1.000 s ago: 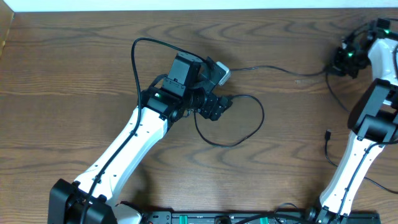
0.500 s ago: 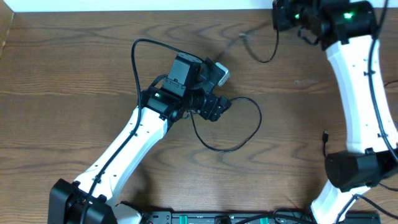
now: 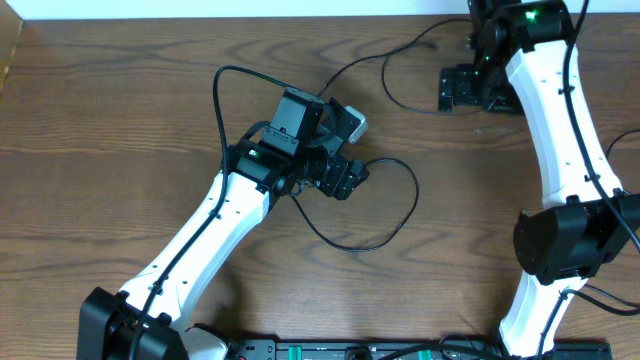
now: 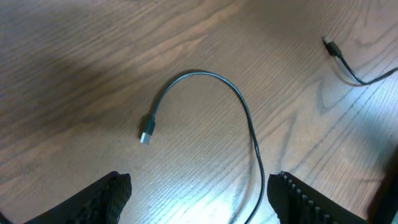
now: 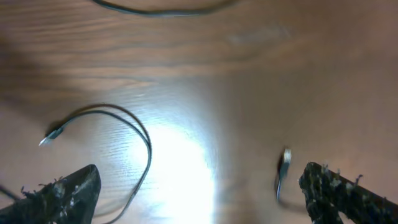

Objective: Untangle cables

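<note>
In the overhead view my left gripper [image 3: 345, 180] sits mid-table, and a thin black cable [image 3: 400, 220] loops out to its right. More black cable [image 3: 352, 70] curls along the back, near my right gripper [image 3: 452, 90]. In the left wrist view, my left gripper [image 4: 196, 199] is open. The black cable [image 4: 199, 73] arcs from a plug end [image 4: 145, 137] down past the right finger without being held. In the right wrist view, my right gripper [image 5: 202, 193] is wide open and empty, above a cable loop [image 5: 146, 143] and a loose plug [image 5: 285, 158].
Another plug end [image 4: 329, 45] lies on the wooden table [image 3: 120, 120] at the far right of the left wrist view. The right arm [image 3: 560, 140] stretches along the right side to the back edge. The left arm's thick black wire [image 3: 215, 110] arches above the table.
The right arm swung from the right edge to the back of the table, carrying the cable. Its gripper then opened, leaving the cable looped there. The left arm barely moved.
</note>
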